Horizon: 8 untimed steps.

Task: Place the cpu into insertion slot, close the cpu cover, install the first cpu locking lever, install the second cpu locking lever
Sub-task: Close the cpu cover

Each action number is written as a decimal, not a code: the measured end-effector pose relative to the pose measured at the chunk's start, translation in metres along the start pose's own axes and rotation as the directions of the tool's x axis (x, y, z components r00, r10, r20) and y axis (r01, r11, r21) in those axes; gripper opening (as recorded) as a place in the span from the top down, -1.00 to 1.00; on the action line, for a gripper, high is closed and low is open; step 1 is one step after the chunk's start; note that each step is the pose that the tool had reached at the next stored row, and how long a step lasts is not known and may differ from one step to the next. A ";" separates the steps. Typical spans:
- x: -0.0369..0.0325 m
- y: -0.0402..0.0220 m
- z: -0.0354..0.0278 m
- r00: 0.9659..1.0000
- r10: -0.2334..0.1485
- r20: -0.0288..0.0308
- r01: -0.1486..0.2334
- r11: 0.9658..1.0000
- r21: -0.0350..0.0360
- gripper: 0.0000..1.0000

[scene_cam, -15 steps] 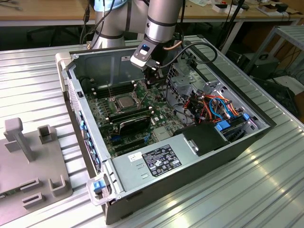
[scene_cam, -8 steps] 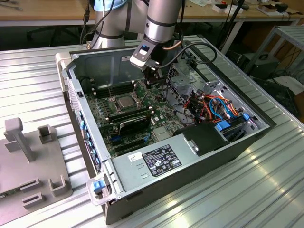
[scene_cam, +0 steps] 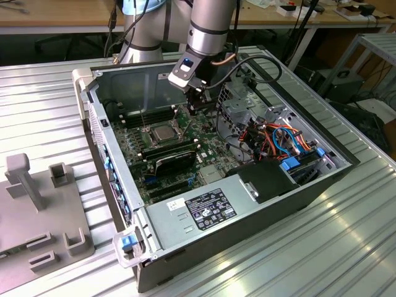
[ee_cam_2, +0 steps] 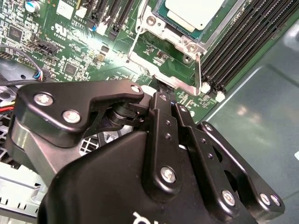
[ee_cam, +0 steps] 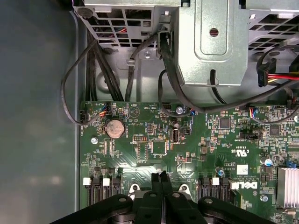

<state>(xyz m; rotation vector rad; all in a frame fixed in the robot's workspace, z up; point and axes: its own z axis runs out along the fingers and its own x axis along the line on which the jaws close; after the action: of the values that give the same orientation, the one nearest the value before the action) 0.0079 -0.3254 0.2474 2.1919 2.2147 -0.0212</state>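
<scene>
Your gripper (ee_cam: 162,176) is pinched shut on nothing, just beside the insertion slot (ee_cam_2: 156,65). The cpu (ee_cam_2: 196,11) is seated in it with the cpu cover (ee_cam_2: 180,38) open. A locking lever (ee_cam_2: 198,70) stands unlatched, so I guess closed tips are for pushing it.

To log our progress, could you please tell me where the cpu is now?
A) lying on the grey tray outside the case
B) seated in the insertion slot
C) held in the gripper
B: the cpu lies flat on the green motherboard, beside the raised cpu cover, and the gripper near it is shut on nothing.
</scene>
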 end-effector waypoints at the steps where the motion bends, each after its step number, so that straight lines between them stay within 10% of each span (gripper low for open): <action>1: 0.0000 -0.0002 0.0000 1.000 0.000 0.000 0.000 1.000 0.000 0.79; 8: 0.0000 -0.0025 0.0001 1.000 0.000 0.000 0.000 1.000 0.000 0.79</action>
<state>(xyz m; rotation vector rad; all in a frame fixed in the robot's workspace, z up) 0.0054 -0.3254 0.2473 2.1920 2.2146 -0.0211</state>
